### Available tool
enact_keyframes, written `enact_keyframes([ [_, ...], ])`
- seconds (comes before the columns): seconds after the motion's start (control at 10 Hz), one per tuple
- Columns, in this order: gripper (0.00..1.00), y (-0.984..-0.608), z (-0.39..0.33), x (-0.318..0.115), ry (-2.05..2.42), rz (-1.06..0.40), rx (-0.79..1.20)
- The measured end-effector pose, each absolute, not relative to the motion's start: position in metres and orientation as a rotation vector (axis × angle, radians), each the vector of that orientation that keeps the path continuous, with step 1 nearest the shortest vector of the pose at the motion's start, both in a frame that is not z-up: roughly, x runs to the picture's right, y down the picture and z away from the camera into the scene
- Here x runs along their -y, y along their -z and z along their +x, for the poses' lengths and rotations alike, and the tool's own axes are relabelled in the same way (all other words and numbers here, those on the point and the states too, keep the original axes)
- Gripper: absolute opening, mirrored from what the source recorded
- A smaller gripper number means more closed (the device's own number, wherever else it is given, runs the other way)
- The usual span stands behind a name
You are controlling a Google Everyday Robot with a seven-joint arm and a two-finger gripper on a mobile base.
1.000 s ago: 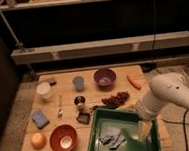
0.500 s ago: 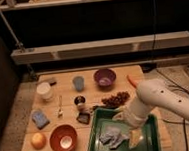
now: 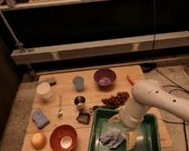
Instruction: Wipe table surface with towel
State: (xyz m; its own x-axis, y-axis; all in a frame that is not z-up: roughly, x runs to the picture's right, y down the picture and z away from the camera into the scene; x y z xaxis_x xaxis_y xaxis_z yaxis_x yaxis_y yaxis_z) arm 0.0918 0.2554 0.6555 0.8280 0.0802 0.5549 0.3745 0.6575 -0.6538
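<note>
A crumpled grey-blue towel (image 3: 111, 137) lies in the green tray (image 3: 149, 122) at the front right of the wooden table (image 3: 65, 100). My white arm comes in from the right and bends down over the tray. My gripper (image 3: 122, 131) is at its end, well above the tray's floor, right at the towel's right edge. A yellowish shape (image 3: 130, 141) shows just below the arm's end; I cannot tell what it is.
On the table stand a white cup (image 3: 44, 90), a blue-grey cup (image 3: 78, 83), a purple bowl (image 3: 105, 78), a carrot (image 3: 131, 80), a spoon (image 3: 60, 107), a blue sponge (image 3: 40, 118), an orange (image 3: 38, 140) and a red bowl (image 3: 63, 138). Shelving runs behind.
My arm has swung left from the tray's right side and dropped toward the towel.
</note>
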Motion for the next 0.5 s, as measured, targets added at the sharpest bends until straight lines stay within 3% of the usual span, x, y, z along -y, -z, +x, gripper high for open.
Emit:
enact_keyframes([
  [0.5,0.8,-0.671,0.066,-0.257,0.251,-0.947,0.535],
])
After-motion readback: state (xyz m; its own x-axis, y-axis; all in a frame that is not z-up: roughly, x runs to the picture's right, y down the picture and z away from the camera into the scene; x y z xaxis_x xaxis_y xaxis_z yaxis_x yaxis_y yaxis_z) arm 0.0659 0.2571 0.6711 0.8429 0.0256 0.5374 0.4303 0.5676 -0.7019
